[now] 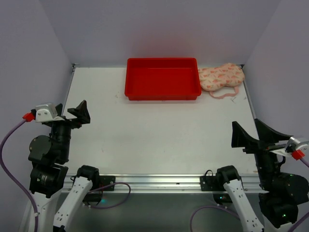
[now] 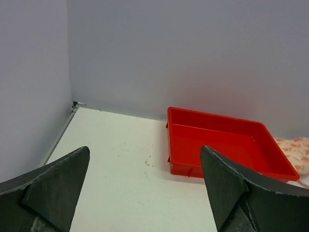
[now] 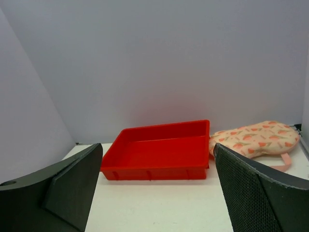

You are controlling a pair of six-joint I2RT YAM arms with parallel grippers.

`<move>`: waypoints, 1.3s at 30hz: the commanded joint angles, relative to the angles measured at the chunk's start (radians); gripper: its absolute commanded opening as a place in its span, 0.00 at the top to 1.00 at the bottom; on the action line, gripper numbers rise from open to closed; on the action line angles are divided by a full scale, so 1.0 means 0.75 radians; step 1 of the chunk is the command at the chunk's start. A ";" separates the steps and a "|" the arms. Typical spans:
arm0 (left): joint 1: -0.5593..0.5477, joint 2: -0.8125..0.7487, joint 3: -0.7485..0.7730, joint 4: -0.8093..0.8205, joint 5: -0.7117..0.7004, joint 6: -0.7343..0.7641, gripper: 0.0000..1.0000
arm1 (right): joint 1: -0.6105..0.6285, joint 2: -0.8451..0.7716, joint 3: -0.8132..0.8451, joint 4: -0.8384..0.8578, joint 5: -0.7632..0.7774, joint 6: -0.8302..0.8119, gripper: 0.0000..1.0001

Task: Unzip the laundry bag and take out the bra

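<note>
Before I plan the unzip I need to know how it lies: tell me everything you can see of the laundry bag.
The laundry bag is a peanut-shaped, padded-looking fabric pouch, cream with salmon-pink print. It lies flat on the white table in the far right corner, its left end against or just short of the right wall of the red tray. A pink strap-like loop trails from its near edge. It looks closed; no zip pull can be made out. Nothing else touches it.
</note>
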 commanded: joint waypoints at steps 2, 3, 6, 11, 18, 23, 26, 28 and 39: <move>-0.007 0.036 -0.054 0.039 0.033 -0.015 0.00 | 0.002 0.072 -0.053 0.045 -0.019 0.042 0.01; -0.007 0.040 -0.068 0.051 0.041 -0.020 0.00 | 0.002 0.086 -0.074 0.045 -0.043 0.053 0.01; -0.007 0.079 -0.134 0.094 0.082 -0.048 0.00 | 0.002 0.184 -0.119 0.067 -0.084 0.136 0.01; -0.007 0.248 -0.220 0.182 0.215 -0.148 0.00 | 0.002 0.436 -0.217 0.245 -0.107 0.426 0.01; -0.005 0.455 -0.283 0.319 0.289 -0.191 0.00 | -0.080 0.990 -0.179 0.515 0.231 0.758 0.01; -0.005 0.490 -0.326 0.368 0.248 -0.163 0.00 | -0.245 1.513 0.022 0.499 0.208 0.969 0.01; -0.005 0.476 -0.379 0.393 0.211 -0.151 0.00 | -0.364 1.791 0.185 0.501 0.115 1.026 0.01; -0.003 0.468 -0.390 0.391 0.201 -0.144 0.00 | -0.436 1.923 0.249 0.497 0.027 1.067 0.01; 0.005 0.464 -0.412 0.440 0.172 -0.110 0.00 | -0.540 2.492 0.642 0.548 -0.104 1.161 0.01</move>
